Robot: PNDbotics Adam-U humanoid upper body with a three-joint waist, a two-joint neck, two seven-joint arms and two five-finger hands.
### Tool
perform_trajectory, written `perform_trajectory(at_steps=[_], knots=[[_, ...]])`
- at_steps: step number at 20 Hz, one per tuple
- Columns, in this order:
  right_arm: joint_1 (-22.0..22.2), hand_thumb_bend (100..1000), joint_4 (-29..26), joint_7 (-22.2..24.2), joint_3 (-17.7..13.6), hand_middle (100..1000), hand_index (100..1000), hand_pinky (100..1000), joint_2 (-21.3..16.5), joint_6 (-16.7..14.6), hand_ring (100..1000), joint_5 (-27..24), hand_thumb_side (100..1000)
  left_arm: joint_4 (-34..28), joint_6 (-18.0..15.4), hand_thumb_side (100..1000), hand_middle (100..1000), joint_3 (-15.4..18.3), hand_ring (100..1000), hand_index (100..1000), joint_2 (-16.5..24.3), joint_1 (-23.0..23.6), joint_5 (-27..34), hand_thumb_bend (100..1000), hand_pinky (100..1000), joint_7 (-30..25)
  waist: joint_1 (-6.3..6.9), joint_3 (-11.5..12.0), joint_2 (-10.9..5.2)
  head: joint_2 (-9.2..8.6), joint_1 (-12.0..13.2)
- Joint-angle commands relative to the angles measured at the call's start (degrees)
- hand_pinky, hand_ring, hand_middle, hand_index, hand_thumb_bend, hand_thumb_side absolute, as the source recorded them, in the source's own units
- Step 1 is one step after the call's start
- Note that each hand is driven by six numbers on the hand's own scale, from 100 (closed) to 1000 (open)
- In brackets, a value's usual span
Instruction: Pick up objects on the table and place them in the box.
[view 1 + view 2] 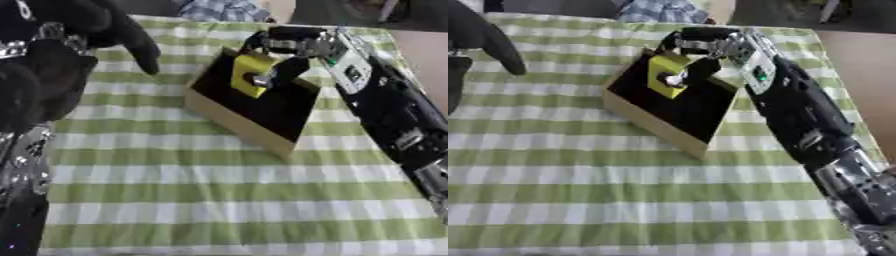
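Observation:
A shallow cardboard box (229,120) with a dark inside lies askew on the green-and-white checked cloth. My right hand (289,42) reaches over its far rim, fingers curled round a yellow object (249,72). The object hangs just over the box's inside. My left hand (131,37) is raised at the upper left, away from the box, with its dark fingers pointing down and relaxed, holding nothing.
The checked tablecloth (227,190) covers the table from the box to the near edge. A bare brown surface (859,75) shows at the right beyond the cloth. A person's checked sleeve (219,9) shows at the far edge.

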Motion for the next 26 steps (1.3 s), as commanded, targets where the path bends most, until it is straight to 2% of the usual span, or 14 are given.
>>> perform_trajectory(at_steps=[1,3,5,8,11,16,21,26], knots=[[-0.7,291,-3.0,4.9,0.2,845,868,857,-1.4,-8.0,945,4.8,670,-0.8,-0.1,668,640,0.2,650,786,0.2,-0.9,-0.2,100,557,-0.2,0.3,-0.1,-0.96,-0.36,0.2],[-0.6,305,-3.3,4.2,0.5,864,874,891,-1.3,-8.6,965,6.7,676,-0.8,-0.2,670,640,0.2,649,786,0.2,-0.9,-0.3,100,557,-0.2,0.32,-0.1,-0.98,-0.38,0.1],[-0.5,283,-3.4,3.6,0.4,860,874,887,-1.1,-8.9,960,7.6,677,-0.8,-0.3,670,640,0.2,649,786,0.2,-0.9,-0.4,100,557,-0.2,0.35,-0.1,-0.98,-0.43,0.1],[-0.5,245,-4.6,2.4,-0.6,859,877,880,-1.1,-8.7,953,7.0,659,-0.8,-0.3,670,641,0.2,649,786,0.2,-0.9,-0.6,100,557,-0.2,0.35,-0.2,-1.01,-0.4,0.2],[-0.7,210,-8.1,1.1,-2.4,859,882,870,-1.8,-7.6,943,5.2,634,-0.8,-0.4,665,641,0.3,650,785,0.2,-0.8,-0.6,100,558,0.0,0.32,-0.3,-1.09,-0.31,0.5],[-0.1,103,-17.2,-1.4,-6.4,847,882,841,-4.2,-4.2,917,-0.5,578,-0.8,-0.3,656,643,0.6,652,785,0.2,-0.6,-0.7,100,559,1.0,0.3,-0.6,-1.33,-0.45,1.2],[1.8,100,-26.6,-5.1,-10.2,841,893,846,-8.0,0.9,901,-4.5,554,-0.8,-0.4,654,644,0.7,652,784,0.5,-0.5,-0.9,100,559,1.9,0.3,-1.1,-1.38,-0.83,1.8],[5.2,100,-34.6,-8.7,-11.9,845,883,876,-12.0,4.6,905,-6.0,548,-0.8,-0.5,662,644,0.7,651,784,0.9,-0.4,-1.4,100,558,1.9,0.33,-1.5,-1.2,-1.06,2.8]])
